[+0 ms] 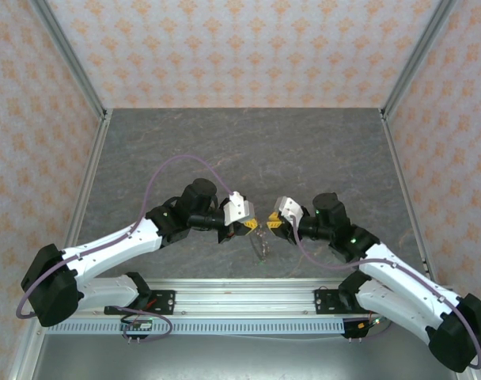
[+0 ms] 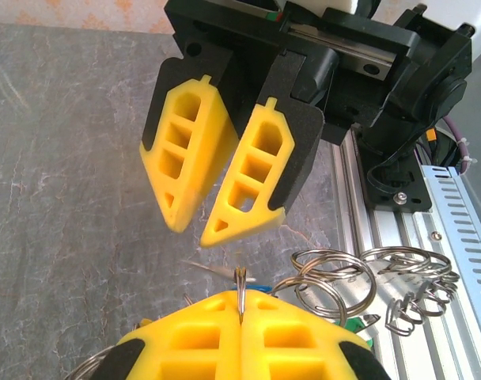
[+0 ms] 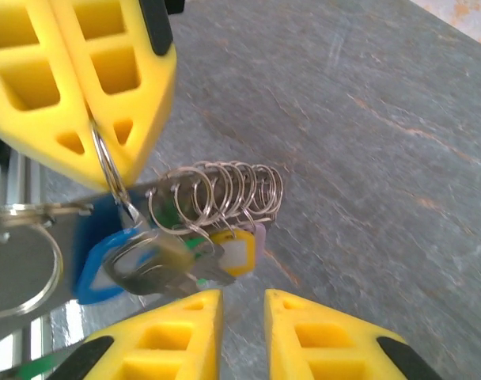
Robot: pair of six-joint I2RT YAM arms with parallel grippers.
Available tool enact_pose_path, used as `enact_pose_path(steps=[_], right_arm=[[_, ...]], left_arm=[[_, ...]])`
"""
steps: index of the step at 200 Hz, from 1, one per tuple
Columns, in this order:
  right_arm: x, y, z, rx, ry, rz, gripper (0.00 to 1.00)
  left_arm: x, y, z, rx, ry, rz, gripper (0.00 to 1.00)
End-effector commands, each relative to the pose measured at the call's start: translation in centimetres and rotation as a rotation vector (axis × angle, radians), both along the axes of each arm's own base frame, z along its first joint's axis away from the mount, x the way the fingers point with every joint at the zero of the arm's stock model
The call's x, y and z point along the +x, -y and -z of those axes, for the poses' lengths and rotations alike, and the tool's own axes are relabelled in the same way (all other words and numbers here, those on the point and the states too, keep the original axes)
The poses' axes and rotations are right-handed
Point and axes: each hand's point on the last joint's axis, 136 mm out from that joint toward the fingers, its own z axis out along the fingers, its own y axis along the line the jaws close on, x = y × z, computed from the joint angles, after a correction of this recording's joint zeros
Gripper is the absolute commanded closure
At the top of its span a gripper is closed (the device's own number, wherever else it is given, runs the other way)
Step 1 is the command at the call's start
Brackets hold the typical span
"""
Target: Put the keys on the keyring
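My left gripper (image 2: 242, 301) is shut on the thin metal keyring (image 2: 242, 279), whose edge sticks up between the yellow pads. From that keyring (image 3: 107, 170) hang the keys (image 3: 149, 265) with a blue tag (image 3: 89, 273) and a yellow tag (image 3: 237, 253), threaded alongside a row of small split rings (image 3: 225, 190). My right gripper (image 3: 242, 305) is open just beside the bunch, nothing between its fingers. From above, the left gripper (image 1: 247, 226) and right gripper (image 1: 270, 225) face each other, and the keys (image 1: 261, 244) dangle between them above the table.
A grey stone-look table (image 1: 248, 150) stretches away behind the arms. The aluminium rail (image 1: 240, 297) with both arm bases runs along the near edge, close under the hanging bunch. Patterned walls and metal posts (image 1: 70, 55) close off the sides and back.
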Motion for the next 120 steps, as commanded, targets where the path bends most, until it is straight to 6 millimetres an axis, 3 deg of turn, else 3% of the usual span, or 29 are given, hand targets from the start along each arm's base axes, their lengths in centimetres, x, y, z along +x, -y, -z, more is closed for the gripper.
enact_pose_path(steps=[1, 48, 120], right_arm=[[0.1, 0.4, -2.1, 0.0, 0.07, 0.001, 0.79], [-1.7, -2.1, -6.0, 0.186, 0.07, -0.156, 0.79], [-1.9, -3.4, -5.1, 0.176, 0.021, -0.239, 0.8]], left_arm=[[0.3, 0.5, -2.1, -0.048, 0.051, 0.012, 1.0], [0.4, 0.6, -1.9, -0.035, 0.043, 0.017, 1.0], [0.4, 0.6, -2.0, -0.039, 0.048, 0.016, 1.0]])
